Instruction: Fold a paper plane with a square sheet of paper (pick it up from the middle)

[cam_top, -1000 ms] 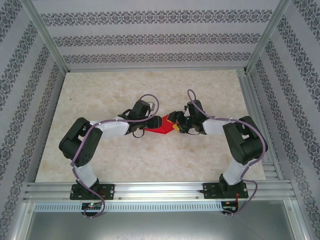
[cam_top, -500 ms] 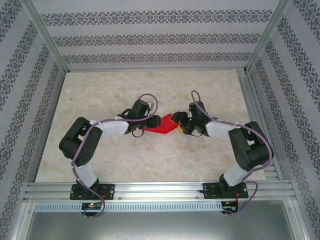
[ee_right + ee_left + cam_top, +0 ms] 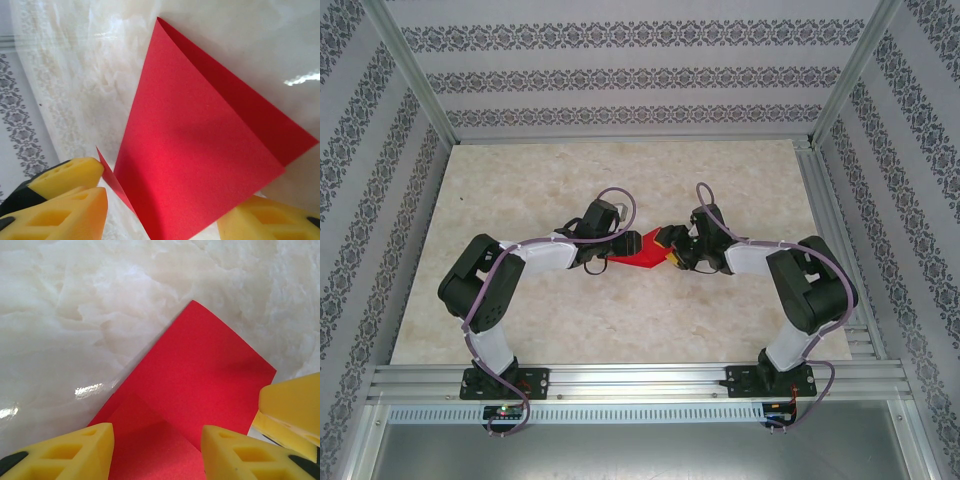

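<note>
Left pincer (image 3: 155, 455) and right pincer (image 3: 165, 220) both gape apart over the folded red paper (image 3: 200, 375).

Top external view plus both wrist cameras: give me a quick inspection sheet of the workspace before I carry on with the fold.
Surface: pale marbled tabletop, glossy, bare away from the paper.
Job's things: red paper sheet, partly folded, mid-table between the grippers; layered flaps show in both wrist views.
Clutter: nothing seen.
Grippers: left gripper has its jaws apart over the flat paper; right gripper has its jaws apart around a raised flap.
Cables: purple cables run along both arms and loop above the wrists, off the paper.
Surroundings: patterned walls on three sides; aluminium rails at the near edge.
</note>
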